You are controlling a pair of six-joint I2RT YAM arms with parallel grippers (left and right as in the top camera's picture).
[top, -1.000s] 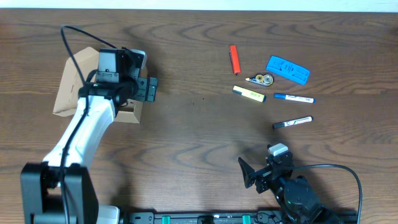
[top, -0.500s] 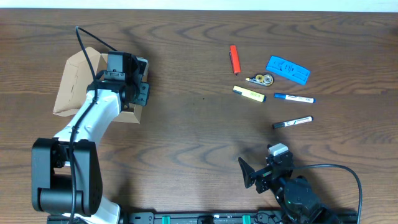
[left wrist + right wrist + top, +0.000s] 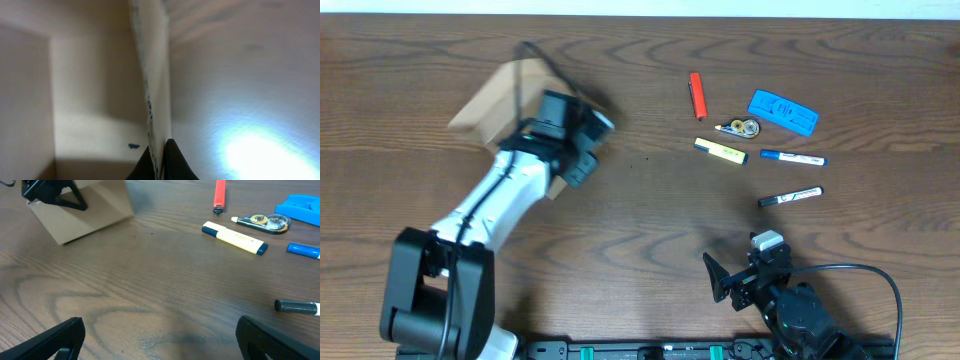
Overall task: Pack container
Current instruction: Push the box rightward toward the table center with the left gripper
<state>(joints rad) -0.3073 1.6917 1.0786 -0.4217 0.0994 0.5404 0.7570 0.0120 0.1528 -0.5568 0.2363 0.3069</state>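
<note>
Pinching the box wall in my left jaws; pens lie right of it, nearer my wide right jaws.

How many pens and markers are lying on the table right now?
4, all right of centre: a red pen farthest back, a yellow highlighter, a blue marker and a black marker nearest. The box may hide more.

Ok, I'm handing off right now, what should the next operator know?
Left gripper shut on a wall of the container, which sits left of centre, apparently tilted.
Right gripper open, empty, near the front edge.
Red pen, correction tape, blue case, yellow highlighter, blue marker, black marker lie loose at right.
Done: container gripped. Left: packing; no item visibly inside.
</note>
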